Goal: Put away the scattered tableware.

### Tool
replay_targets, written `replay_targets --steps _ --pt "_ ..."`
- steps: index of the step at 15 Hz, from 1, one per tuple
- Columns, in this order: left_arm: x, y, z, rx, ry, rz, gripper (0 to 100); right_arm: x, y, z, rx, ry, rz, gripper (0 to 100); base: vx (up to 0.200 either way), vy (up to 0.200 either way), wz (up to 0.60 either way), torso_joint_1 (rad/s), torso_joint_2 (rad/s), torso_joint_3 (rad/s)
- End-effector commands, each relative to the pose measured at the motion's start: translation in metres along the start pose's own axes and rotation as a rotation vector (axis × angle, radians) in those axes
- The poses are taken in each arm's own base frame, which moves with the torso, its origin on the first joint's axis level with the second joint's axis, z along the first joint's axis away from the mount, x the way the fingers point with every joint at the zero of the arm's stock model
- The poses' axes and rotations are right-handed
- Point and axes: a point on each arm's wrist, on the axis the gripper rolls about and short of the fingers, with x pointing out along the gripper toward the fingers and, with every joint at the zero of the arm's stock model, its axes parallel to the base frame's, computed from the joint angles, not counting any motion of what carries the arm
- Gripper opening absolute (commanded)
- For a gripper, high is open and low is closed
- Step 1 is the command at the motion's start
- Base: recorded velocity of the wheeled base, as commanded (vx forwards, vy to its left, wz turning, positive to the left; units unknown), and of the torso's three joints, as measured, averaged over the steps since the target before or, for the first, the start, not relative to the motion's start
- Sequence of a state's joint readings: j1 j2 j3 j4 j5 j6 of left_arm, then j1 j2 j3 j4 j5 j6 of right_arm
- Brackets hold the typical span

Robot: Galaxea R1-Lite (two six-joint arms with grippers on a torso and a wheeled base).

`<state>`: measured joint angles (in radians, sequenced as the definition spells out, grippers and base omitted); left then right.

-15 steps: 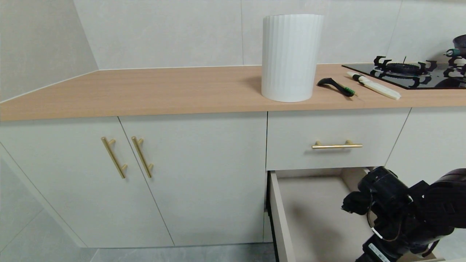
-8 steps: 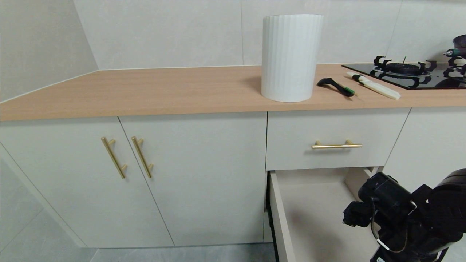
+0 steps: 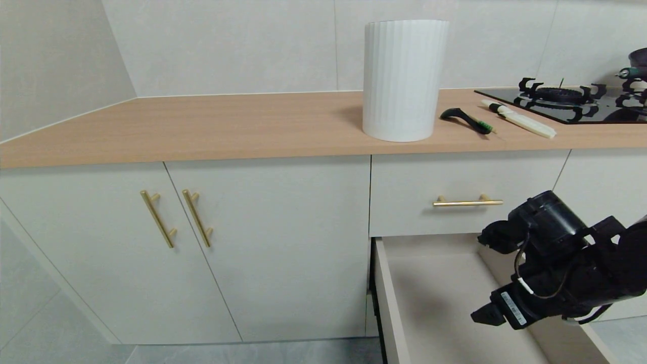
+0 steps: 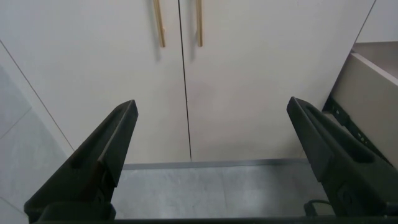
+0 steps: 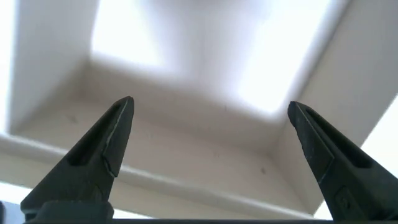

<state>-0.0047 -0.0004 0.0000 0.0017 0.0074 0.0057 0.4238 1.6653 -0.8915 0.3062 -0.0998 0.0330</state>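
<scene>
Right gripper (image 5: 209,106) hangs with its two dark fingers spread wide apart and nothing between them, pointing into the pale inside of the open drawer (image 3: 434,288). In the head view the right arm (image 3: 566,263) sits above the right-hand side of that drawer. Left gripper (image 4: 211,106) is likewise spread wide and holds nothing; it faces the lower part of the double cabinet doors (image 3: 273,242), down near the floor, with the edge of the pulled-out drawer off to one side.

A long wooden countertop (image 3: 227,126) runs across the scene above the cabinets. The two doors below it are closed, their gold bar handles (image 3: 197,217) side by side. To their right, a closed upper drawer (image 3: 404,194) with a gold handle sits directly above the open one. A tall white ribbed cylinder (image 3: 404,81) stands upright on the countertop, above the drawers. A black hob (image 3: 566,103) is set into the counter farther right.

Both pieces of tableware lie flat on the countertop between cylinder and hob: a white utensil (image 3: 523,123) nearer the hob, and a black-handled utensil (image 3: 462,119) just beside the cylinder, the two close but apart.
</scene>
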Motion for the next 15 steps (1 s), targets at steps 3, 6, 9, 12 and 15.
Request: replay_targets --steps 3,6,9,12,15 --pt "0.0000 0.0000 0.0000 0.000 0.000 0.000 100 -0.0087 -0.0056 0.0042 0.026 -0.075 -0.010 100 0.000 0.000 0.00 0.000 0.00 0.000" --pt "0.0000 0.0000 0.0000 0.000 0.000 0.000 100 -0.0105 -0.0077 0.0033 0.036 -0.113 -0.011 100 0.000 0.000 0.00 0.047 -0.18 -0.132" --pt "0.0000 0.0000 0.0000 0.000 0.000 0.000 100 -0.0106 -0.0077 0.0027 0.036 -0.113 -0.013 100 0.000 0.000 0.00 0.098 -0.29 -0.281" --pt "0.0000 0.0000 0.0000 0.000 0.000 0.000 100 -0.0114 -0.0082 0.0027 0.038 -0.116 -0.014 100 0.000 0.000 0.00 0.173 -0.54 -0.294" --pt "0.0000 0.0000 0.0000 0.000 0.000 0.000 100 -0.0099 -0.0107 0.0029 0.045 -0.112 -0.018 100 0.000 0.000 0.00 0.181 -0.48 -0.292"
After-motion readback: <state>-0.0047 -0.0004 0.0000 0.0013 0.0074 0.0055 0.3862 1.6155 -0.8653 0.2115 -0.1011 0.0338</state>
